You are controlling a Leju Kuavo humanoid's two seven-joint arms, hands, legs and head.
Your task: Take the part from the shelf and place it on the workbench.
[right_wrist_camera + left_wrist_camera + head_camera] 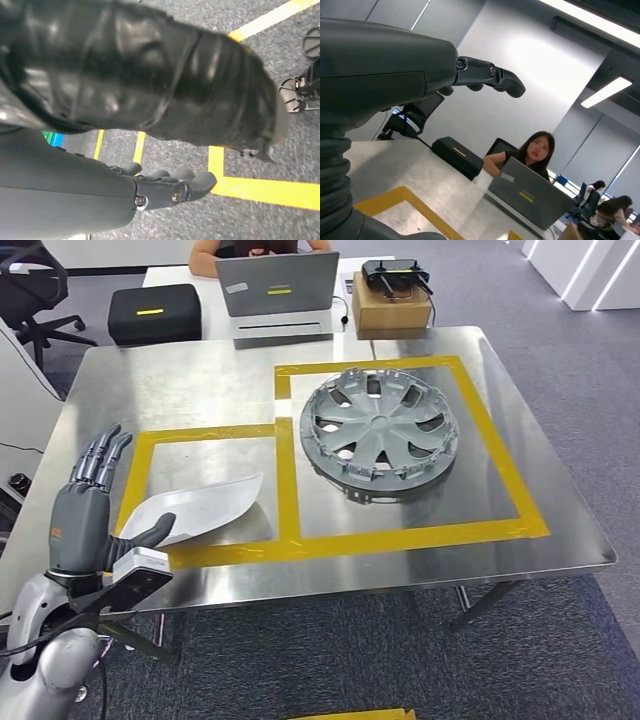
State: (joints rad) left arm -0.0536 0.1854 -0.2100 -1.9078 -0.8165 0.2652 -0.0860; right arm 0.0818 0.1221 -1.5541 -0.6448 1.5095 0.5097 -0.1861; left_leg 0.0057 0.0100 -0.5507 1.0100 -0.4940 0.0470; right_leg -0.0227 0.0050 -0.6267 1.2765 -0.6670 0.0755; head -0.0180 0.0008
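You see the left hand [84, 515] at the lower left of the head view, fingers spread and holding nothing, its thumb just beside the white part [198, 506]; that part lies flat on the counter [189, 385] inside the left yellow-taped box. The right hand [124, 192] hangs over the floor, fingers loosely extended, empty; the grey wheel cover [379, 430] sits right of centre in the larger box.
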